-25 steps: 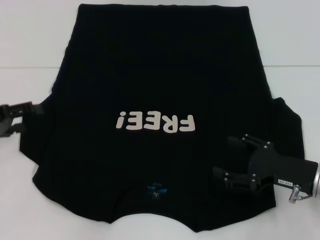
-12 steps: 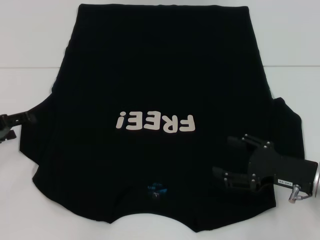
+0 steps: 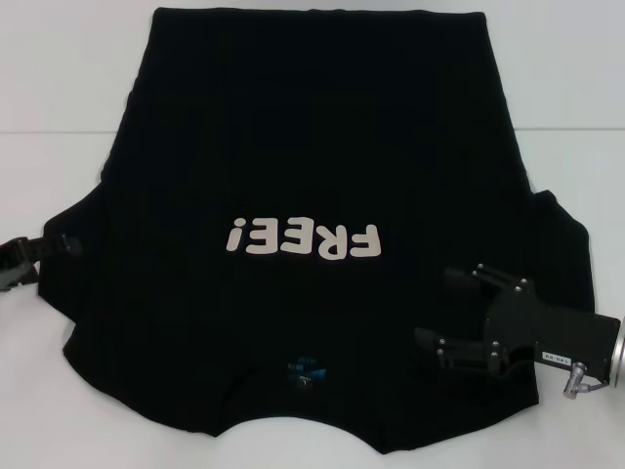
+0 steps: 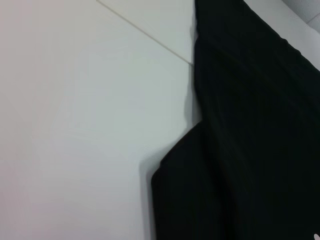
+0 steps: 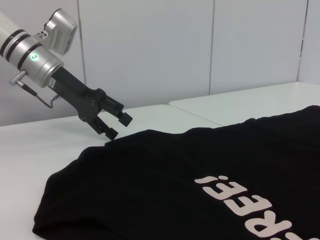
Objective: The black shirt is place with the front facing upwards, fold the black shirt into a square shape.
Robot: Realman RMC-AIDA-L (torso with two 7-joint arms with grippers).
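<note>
Black cotton, limp and light: the black shirt [image 3: 312,147] lies flat and face-up on the white worktop [image 3: 59,78].
It should drape and slide, so a pinch at a sleeve edge or hem corner looks best. Beside the "FREE!" lettering [image 3: 301,239], the left gripper [image 5: 114,125] is at the left sleeve edge, jaws parted, gripping nothing; the right gripper [image 3: 457,311] hovers released over the right shoulder.

White table [image 3: 59,88], black shirt [image 3: 312,147] flat.
</note>
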